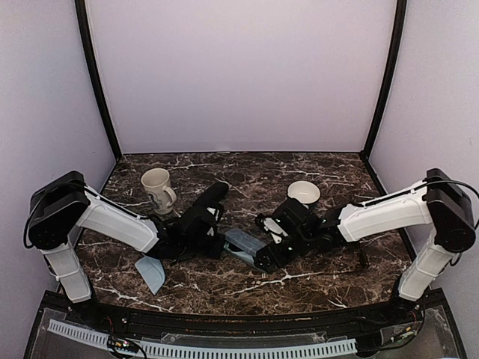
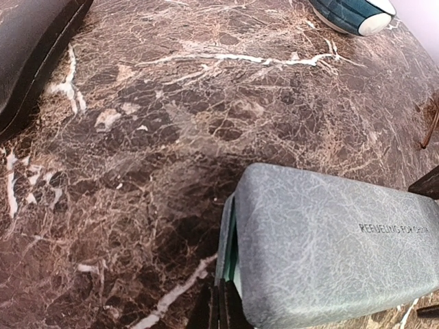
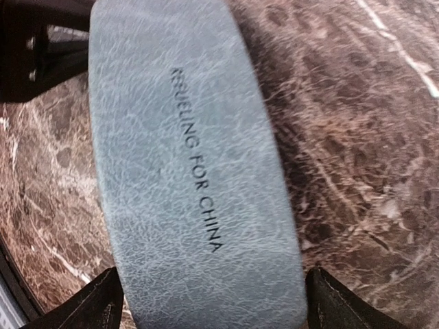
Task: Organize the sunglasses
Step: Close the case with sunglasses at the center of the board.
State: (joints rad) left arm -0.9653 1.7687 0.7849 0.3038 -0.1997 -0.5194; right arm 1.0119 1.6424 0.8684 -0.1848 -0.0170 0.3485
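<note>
Case [image 1: 243, 243] lies flat btw my two grippers, blue-grey, lid down or nearly so. I can't see any sunglasses for sure. They may be inside it or hid from view, I can't tell. So I think one pair may be put away by now, but I can't check that. If so, the other pair is left to do.

L gripper [image 2: 219, 308] is clenched on the thin rim of the case's lower shell, tips right at the end of the case. R gripper [image 3: 212, 305] has its jaws spread wide, one on each side of the case, and doesn't seem to squeeze it.

Count:
- 1 of that case
- 1 black case [image 2: 27, 55]
- 1 mug [image 1: 157, 187]
- 1 bowl [image 1: 303, 192]
- 1 pale blue thing [image 1: 152, 273] front left, can't tell what
- 0 sunglasses seen
</note>
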